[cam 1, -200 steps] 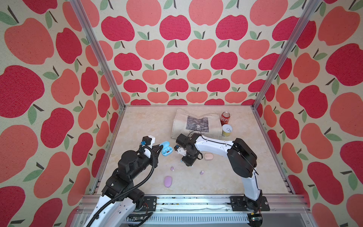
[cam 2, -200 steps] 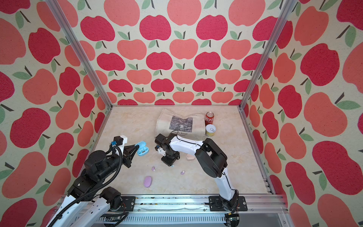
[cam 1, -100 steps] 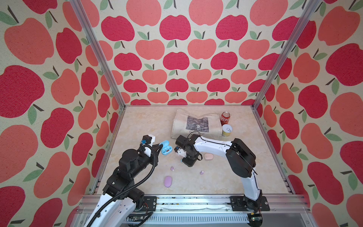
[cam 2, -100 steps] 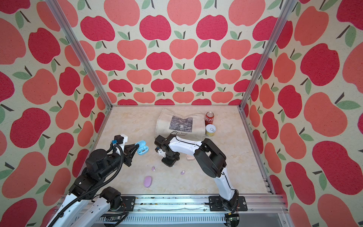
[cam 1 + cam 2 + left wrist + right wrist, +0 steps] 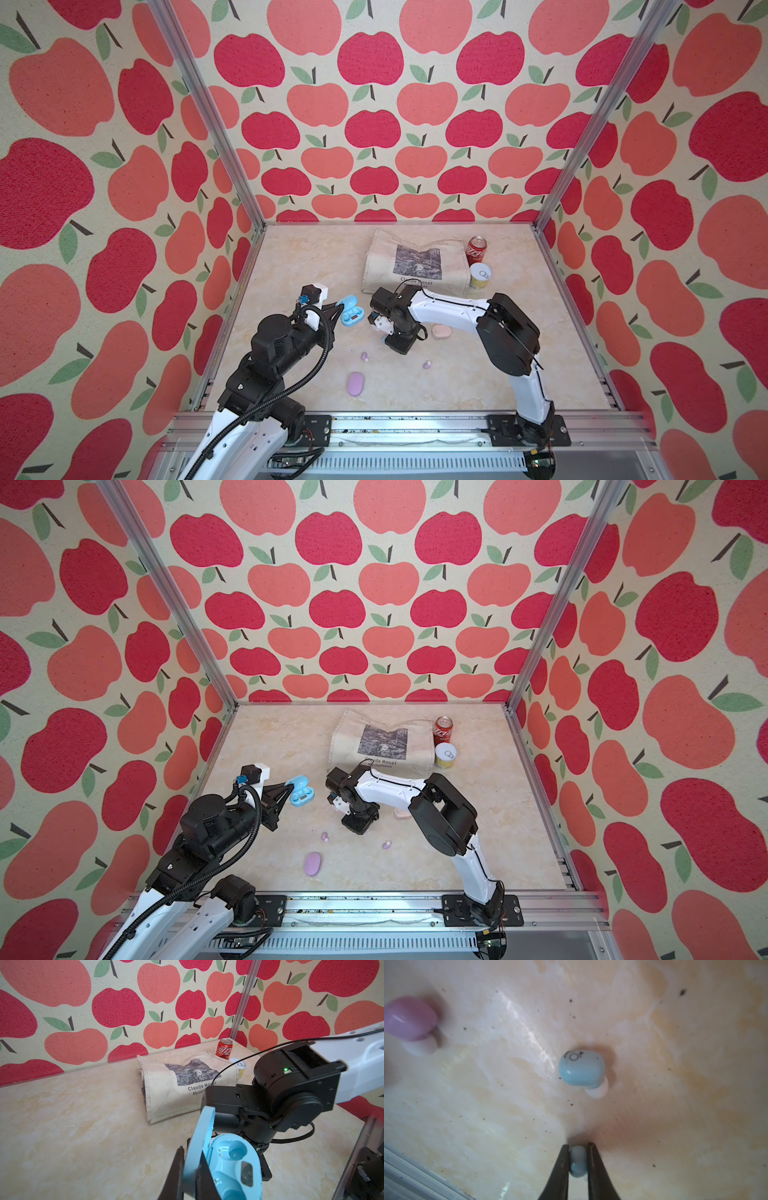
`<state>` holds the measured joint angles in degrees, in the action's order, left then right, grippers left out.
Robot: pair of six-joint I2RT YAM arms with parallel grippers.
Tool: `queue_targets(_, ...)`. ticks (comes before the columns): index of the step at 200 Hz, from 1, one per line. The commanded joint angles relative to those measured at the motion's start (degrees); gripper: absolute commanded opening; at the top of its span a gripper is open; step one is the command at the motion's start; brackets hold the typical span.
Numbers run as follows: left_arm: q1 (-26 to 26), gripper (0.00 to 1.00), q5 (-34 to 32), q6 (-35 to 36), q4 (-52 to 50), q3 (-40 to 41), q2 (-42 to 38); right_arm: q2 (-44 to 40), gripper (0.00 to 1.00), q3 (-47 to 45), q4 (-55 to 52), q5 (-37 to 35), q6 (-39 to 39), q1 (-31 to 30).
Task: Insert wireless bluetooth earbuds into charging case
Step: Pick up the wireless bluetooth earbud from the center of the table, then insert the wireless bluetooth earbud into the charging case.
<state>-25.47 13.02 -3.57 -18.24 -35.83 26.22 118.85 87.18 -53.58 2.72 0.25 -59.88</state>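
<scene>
pinching light blue earbud [image 5: 578,1162] in right gripper [image 5: 578,1145]; clamping open blue case [image 5: 232,1167], leftward, in left gripper [image 5: 191,1150].

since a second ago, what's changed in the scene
The right end effector has pinched shut on a light blue earbud. Nothing else visibly shifted. The left end effector still holds the open blue charging case; the lilac earbuds, lilac case and pink case lie unmoved.

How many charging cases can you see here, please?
3. The open blue case is held in the left hand; the closed pink case lies in the middle of the table; the closed lilac case lies near its front edge. None seems hidden.
</scene>
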Motion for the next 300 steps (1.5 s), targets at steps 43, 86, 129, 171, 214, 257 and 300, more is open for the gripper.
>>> queue_targets(43, 0.81, 0.0, 10.85, 0.71, 7.19, 0.7, 4.93, -12.57, 0.04, -2.82, 5.08, 29.9, 8.19, 10.44)
queue_targets(86, 1.66, 0.0, 22.29, 2.76, 17.09, 1.12, 12.85, -23.32, 0.04, -8.47, 10.86, 46.58, 15.48, 21.07)
queue_targets(129, 2.1, 0.0, 30.51, 7.15, 24.83, 0.96, 21.07, -31.38, 0.04, -10.89, 14.38, 54.71, 18.92, 27.15)
queue_targets(171, 2.16, 0.0, 34.35, 10.12, 26.39, -1.3, 26.87, -36.31, 0.04, -10.27, 15.08, 56.47, 20.71, 27.72)
queue_targets(214, 2.1, 0.0, 35.32, 11.16, 31.84, -1.24, 28.38, -39.1, 0.04, -10.45, 17.21, 56.19, 21.68, 24.22)
queue_targets(257, 2.01, 0.0, 35.94, 11.66, 33.51, -2.4, 29.13, -38.61, 0.04, -9.78, 21.04, 53.13, 23.85, 18.45)
queue_targets(300, 1.74, 0.0, 37.65, 11.09, 33.28, -3.44, 29.32, -37.55, 0.05, -9.82, 24.53, 49.32, 24.34, 16.31)
